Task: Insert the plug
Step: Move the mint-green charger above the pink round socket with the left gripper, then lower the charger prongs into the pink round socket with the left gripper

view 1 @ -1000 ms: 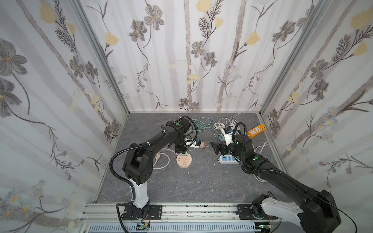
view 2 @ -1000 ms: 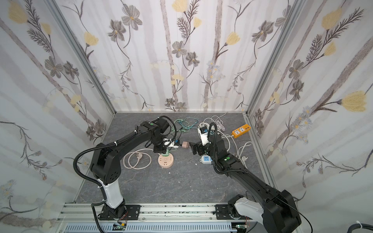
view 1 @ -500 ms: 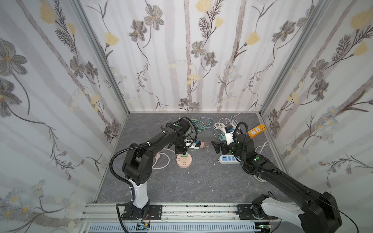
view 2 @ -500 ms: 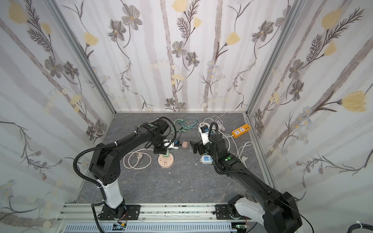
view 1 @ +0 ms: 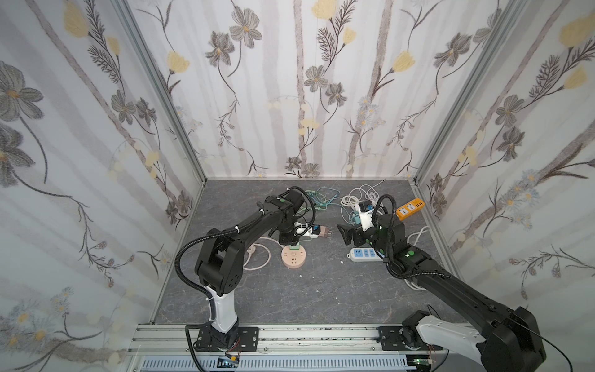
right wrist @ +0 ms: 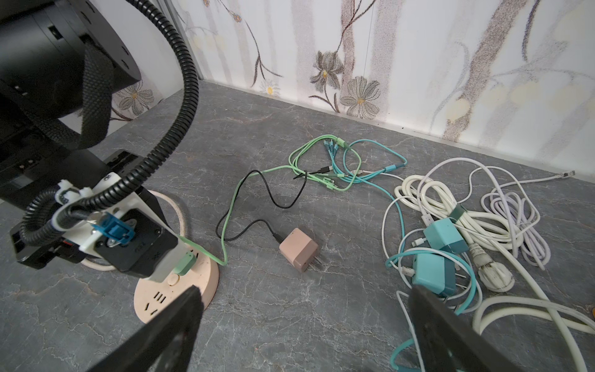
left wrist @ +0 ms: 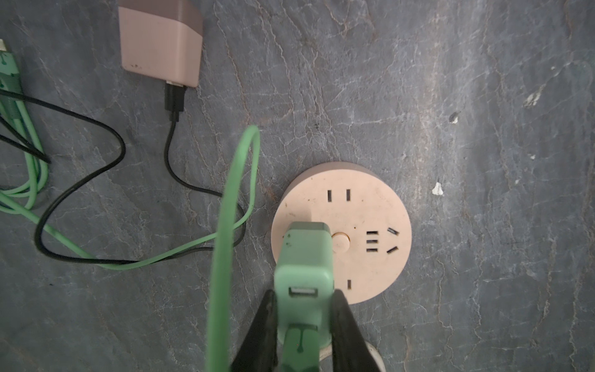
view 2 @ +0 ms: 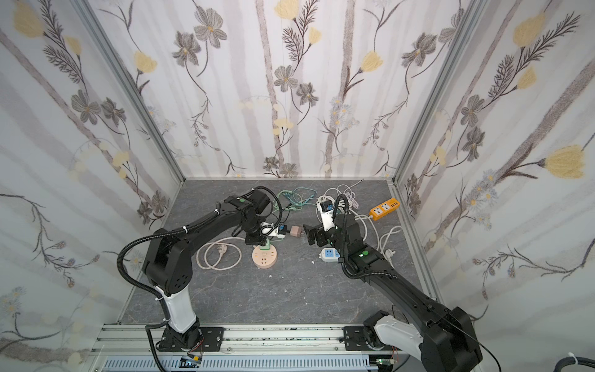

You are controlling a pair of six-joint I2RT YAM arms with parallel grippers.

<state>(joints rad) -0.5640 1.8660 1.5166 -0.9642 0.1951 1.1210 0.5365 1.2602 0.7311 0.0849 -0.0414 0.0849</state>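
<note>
1. Our left gripper (left wrist: 304, 299) pinches the green plug (left wrist: 304, 257), which stands upright on the round socket (left wrist: 370, 209).
2. Our right gripper (right wrist: 304, 296) hangs spread wide and empty, beside the white power strip (view 1: 365, 253).
3. Between them lies a pink adapter (right wrist: 298, 249).
4. Farther back, green cables (right wrist: 322, 161) and white cables (right wrist: 450, 193) tangle.
</note>
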